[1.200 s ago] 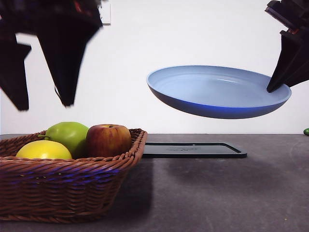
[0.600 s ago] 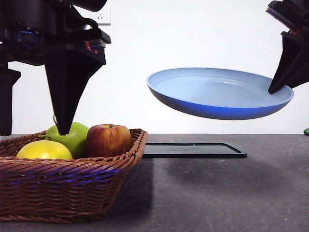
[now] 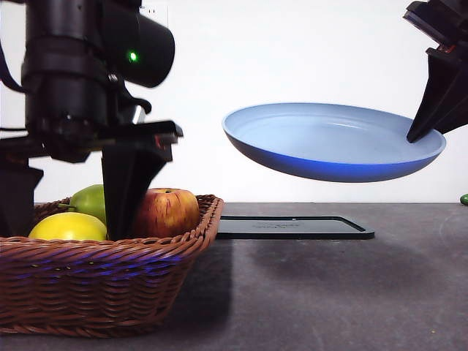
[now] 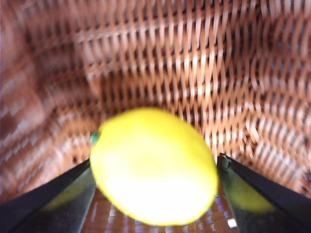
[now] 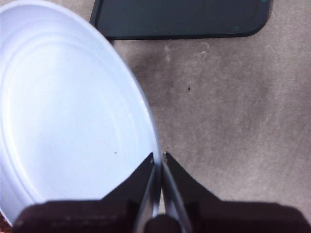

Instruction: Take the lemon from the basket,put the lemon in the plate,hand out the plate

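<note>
The yellow lemon [image 3: 67, 227] lies at the near left of the wicker basket [image 3: 95, 278]. My left gripper [image 3: 71, 232] has come down into the basket. In the left wrist view it [image 4: 155, 194] is open, with one jaw on each side of the lemon [image 4: 153, 165] and close to it, above the basket's weave [image 4: 194, 63]. My right gripper [image 3: 417, 135] is shut on the rim of the light blue plate [image 3: 329, 139] and holds it in the air, slightly tilted, at the right. The right wrist view shows the jaws [image 5: 159, 160] pinching the plate's edge [image 5: 63, 111].
A green apple [image 3: 89, 201] and a red apple [image 3: 167, 212] lie in the basket behind and beside the lemon. A flat black tray [image 3: 292, 227] lies on the table under the plate; it also shows in the right wrist view [image 5: 180, 17]. A small green thing [image 3: 463, 199] is at the right edge.
My left gripper has come down from above the basket until its jaws stand on either side of the lemon. The plate and the right gripper have barely moved.
</note>
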You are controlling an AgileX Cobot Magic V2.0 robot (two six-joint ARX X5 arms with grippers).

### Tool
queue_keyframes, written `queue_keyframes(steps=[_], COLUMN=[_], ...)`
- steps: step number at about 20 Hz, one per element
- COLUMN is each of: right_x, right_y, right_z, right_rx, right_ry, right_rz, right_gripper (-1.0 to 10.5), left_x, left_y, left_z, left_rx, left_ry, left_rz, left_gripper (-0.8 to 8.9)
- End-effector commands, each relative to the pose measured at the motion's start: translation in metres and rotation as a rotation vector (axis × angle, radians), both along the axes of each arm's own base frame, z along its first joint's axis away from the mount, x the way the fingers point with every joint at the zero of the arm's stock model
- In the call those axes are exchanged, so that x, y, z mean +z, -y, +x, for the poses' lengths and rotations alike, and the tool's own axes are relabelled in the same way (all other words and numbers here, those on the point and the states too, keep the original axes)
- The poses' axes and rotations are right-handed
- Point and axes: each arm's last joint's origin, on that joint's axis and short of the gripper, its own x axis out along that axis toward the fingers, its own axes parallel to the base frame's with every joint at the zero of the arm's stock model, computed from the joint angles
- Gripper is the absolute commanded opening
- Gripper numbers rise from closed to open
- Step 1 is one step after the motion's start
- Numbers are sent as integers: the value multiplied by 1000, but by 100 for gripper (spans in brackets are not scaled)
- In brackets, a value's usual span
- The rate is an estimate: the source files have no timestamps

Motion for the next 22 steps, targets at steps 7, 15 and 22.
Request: queue_keyframes(steps=[7, 15, 22], right_x=[7, -5, 4], right_y=[-1, -2, -17], right_z=[4, 15, 15], right_rx=[10, -64, -11], right_ry=[40, -18, -28], right_rz=[5, -5, -5], right_gripper=[5, 5, 5], left_x=[2, 153, 148], left_y=[7, 34, 99], left_z=[9, -5, -9], left_rx=[-95, -315, -547], left_ry=[23, 346, 541], left_rz=[8, -273, -431], left_gripper=[127, 127, 127])
